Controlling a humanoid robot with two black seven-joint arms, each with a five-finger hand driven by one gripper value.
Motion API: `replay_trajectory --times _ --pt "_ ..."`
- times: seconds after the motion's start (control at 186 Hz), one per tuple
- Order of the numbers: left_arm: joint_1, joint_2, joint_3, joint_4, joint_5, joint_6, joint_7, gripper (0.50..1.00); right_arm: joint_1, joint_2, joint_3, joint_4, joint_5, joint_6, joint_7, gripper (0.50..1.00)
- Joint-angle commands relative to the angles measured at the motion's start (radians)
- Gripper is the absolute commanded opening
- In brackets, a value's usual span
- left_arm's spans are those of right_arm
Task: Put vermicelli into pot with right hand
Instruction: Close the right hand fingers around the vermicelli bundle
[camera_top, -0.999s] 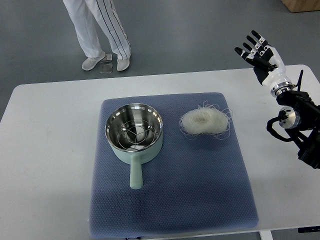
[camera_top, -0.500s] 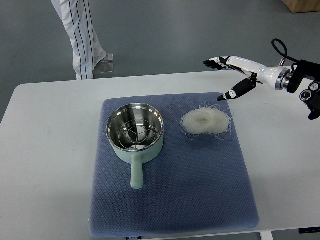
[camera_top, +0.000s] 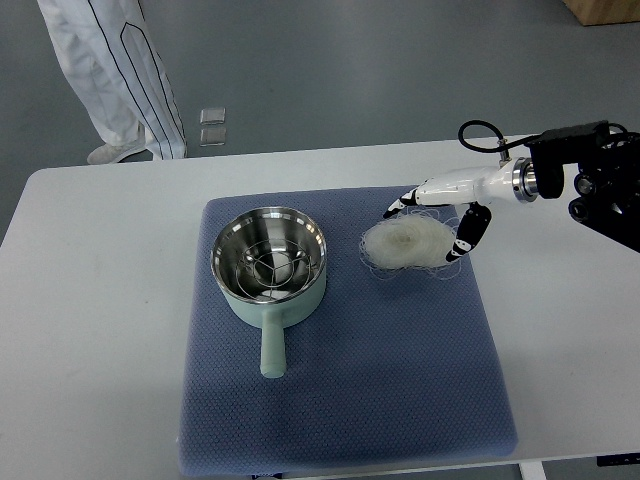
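No readable text, labels, brands or numbers anywhere.

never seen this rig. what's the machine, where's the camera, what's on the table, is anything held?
It is a humanoid robot with two arms that end in fingered hands. The single camera looks steeply down from the robot's own side, so the right arm comes in from the picture's right edge.

A white table carries a blue-grey mat. On the mat stand a pale green pot with a shiny steel inside, its handle pointing toward the camera, and to its right a loose white nest of vermicelli.

The right hand is spread over the vermicelli, fingers at the far edge of the nest and the thumb at its right side. Nothing is held yet: the nest lies flat on the mat. The left arm is out of view. A person's legs show beyond the table.
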Motion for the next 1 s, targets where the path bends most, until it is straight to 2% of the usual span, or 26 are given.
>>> replay_trajectory --times 0.0,0.371,0.553,0.768,0.833,0.892,0.994 --pt "0.000 0.000 0.000 0.000 0.000 0.000 0.000 1.000 -0.007 0.036 -0.008 -0.039 -0.015 -0.020 -0.004 0.926" --pt "0.000 0.000 -0.002 0.000 0.000 0.000 0.000 1.000 -0.015 0.108 -0.072 -0.126 -0.039 -0.089 -0.004 0.924" --pt "0.000 0.000 -0.002 0.000 0.000 0.000 0.000 1.000 -0.021 0.136 -0.083 -0.171 -0.049 -0.111 -0.013 0.897" --pt "0.000 0.000 -0.002 0.000 0.000 0.000 0.000 1.000 -0.020 0.137 -0.082 -0.195 -0.049 -0.115 -0.021 0.782" --pt "0.000 0.000 -0.002 0.000 0.000 0.000 0.000 1.000 -0.021 0.137 -0.082 -0.195 -0.049 -0.115 -0.021 0.707" --pt "0.000 0.000 -0.002 0.000 0.000 0.000 0.000 1.000 -0.021 0.137 -0.085 -0.195 -0.049 -0.112 -0.019 0.617" --pt "0.000 0.000 -0.002 0.000 0.000 0.000 0.000 1.000 -0.021 0.137 -0.083 -0.195 -0.049 -0.112 -0.019 0.539"
